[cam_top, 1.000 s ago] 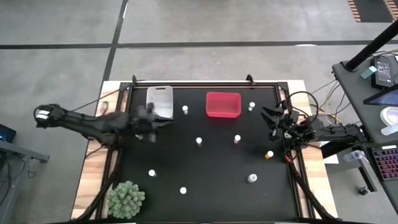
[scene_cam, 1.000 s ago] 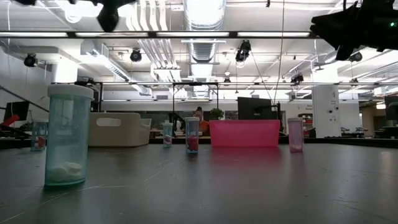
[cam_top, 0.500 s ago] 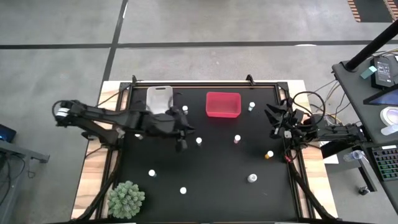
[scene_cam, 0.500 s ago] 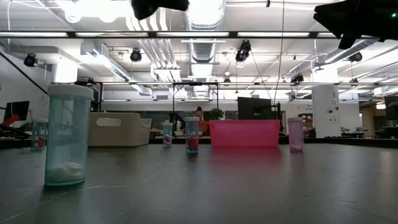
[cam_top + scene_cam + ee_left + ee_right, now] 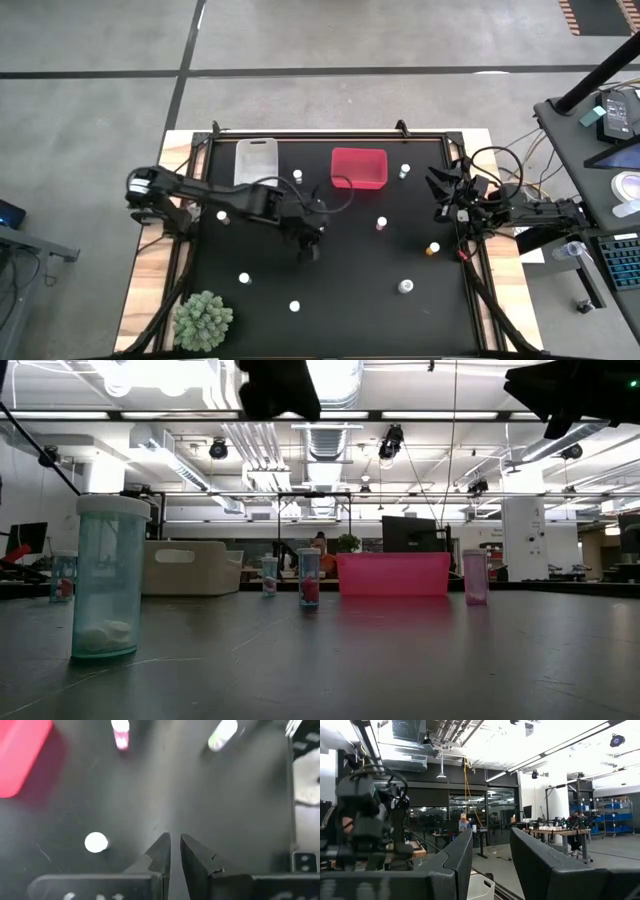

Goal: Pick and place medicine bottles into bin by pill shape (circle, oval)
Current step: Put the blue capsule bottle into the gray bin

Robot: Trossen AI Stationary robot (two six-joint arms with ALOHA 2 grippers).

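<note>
Left gripper (image 5: 309, 247) has swung out to mid-table, jaws nearly closed, empty; right jaws parted, empty.

My arms are dark and jointed, trailing black cables; my left end effector (image 5: 175, 851) has tapered matte-black fingers.

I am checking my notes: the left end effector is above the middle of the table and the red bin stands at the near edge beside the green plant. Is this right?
Not quite. The high view shows the red bin at the far edge, away from the green plant. The left end effector is indeed above the middle of the table.
</note>
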